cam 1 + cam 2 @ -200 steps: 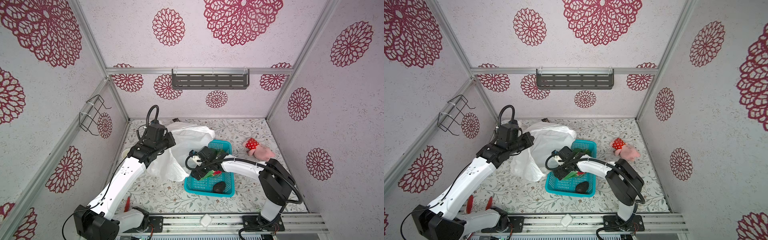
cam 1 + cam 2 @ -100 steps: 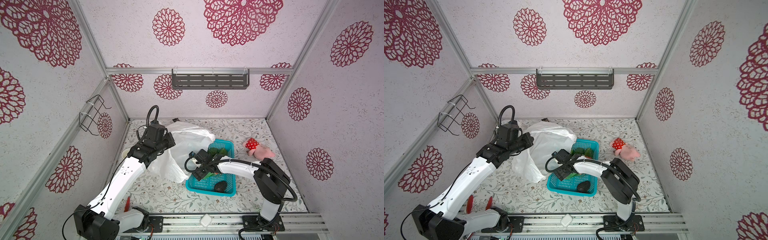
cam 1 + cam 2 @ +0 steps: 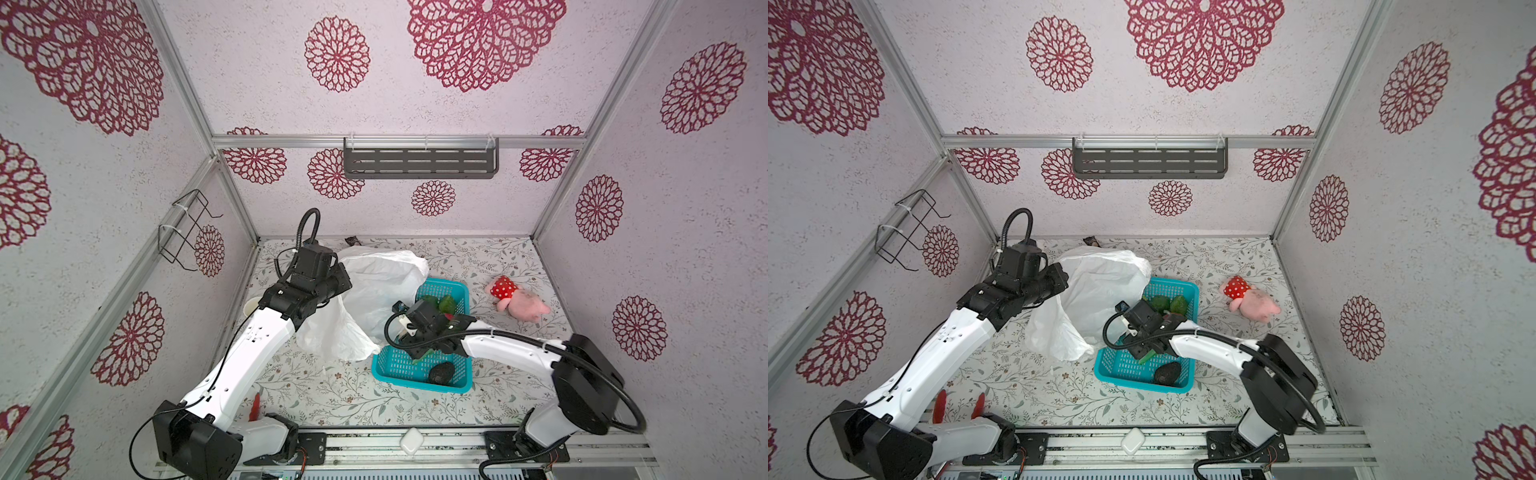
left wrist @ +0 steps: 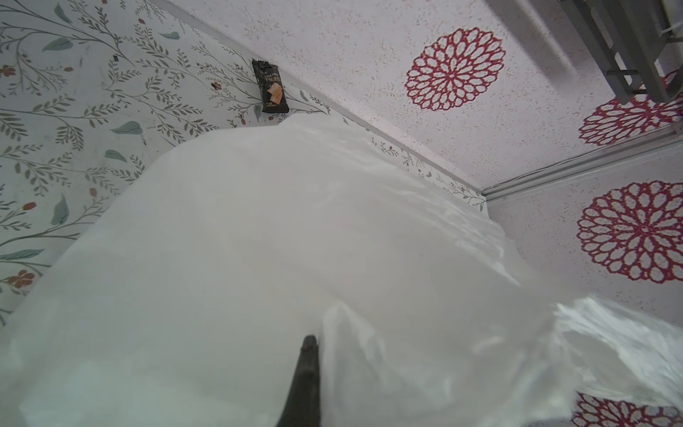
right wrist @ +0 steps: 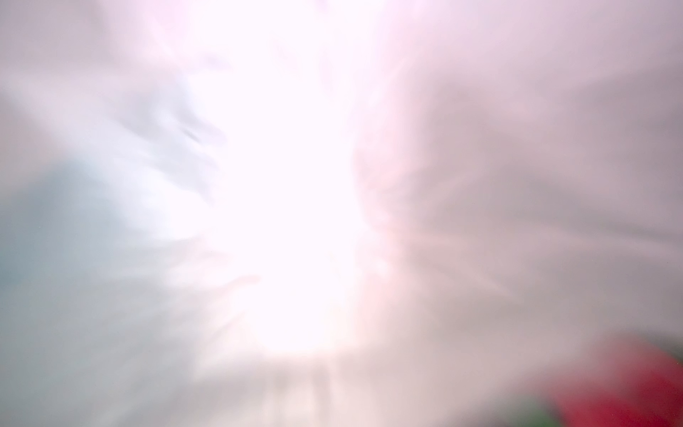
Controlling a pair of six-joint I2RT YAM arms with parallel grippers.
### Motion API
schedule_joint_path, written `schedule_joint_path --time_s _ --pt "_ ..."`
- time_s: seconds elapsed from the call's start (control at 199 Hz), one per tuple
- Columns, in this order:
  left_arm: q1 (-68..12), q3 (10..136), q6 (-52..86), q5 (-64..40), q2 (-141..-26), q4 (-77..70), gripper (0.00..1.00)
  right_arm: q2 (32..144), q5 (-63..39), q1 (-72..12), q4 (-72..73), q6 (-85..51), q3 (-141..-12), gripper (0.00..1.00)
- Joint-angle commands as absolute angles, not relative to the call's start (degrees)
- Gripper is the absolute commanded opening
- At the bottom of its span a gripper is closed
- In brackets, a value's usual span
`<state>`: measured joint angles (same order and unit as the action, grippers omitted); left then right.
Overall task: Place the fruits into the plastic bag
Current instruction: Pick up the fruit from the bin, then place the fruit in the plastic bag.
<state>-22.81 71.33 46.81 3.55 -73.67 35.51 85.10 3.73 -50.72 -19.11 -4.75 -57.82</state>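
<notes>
Top views first. My left claw (image 3: pixel 345 286) is clamped tight on the plastic bag (image 3: pixel 376 291) and holds it up off the mat (image 3: pixel 332 390). The bag's slack leans on the basket (image 3: pixel 415 383), on the rim toward my left arm. Bare mat runs from the basket to the front rail, and another strip lies between the basket and the plush toy (image 3: pixel 519 301).

My right claw (image 3: pixel 415 338) sits low over the basket's middle. Its jaws are tucked under the wrist, so I cannot tell their gap or whether they hold anything. The dragon fruit (image 3: pixel 420 353) peeks out beneath it. The avocado (image 3: pixel 441 372) lies at the front end and 2 green pieces (image 3: pixel 448 303) at the far end.

Left wrist: the bag (image 4: pixel 258 240) fills nearly everything, with 1 dark finger (image 4: pixel 307 366) against a fold. A snack packet (image 4: pixel 271 87) lies at the back wall's foot.

Right wrist: all blur, white bag (image 5: pixel 517 185) close to the lens and a red-green smear (image 5: pixel 646 399) at the edge.

Against 1 second ago, the left arm, bag and avocado are unchanged. The 2 green pieces are in clearer view. The dragon fruit, then plain beside my claw, is nearly covered.
</notes>
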Motion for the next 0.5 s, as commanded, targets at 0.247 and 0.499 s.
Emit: schedule_joint_path --time_s 0.247,0.499 --pt "-22.10 73.92 47.72 3.19 -74.82 34.46 0.00 67.60 -9.07 -46.68 -21.08 -4.37 -60.58 0.54" --pt "-21.83 71.90 50.49 -0.63 -73.80 31.74 0.00 70.84 -13.63 -46.44 -15.81 -4.29 -66.62 0.54"
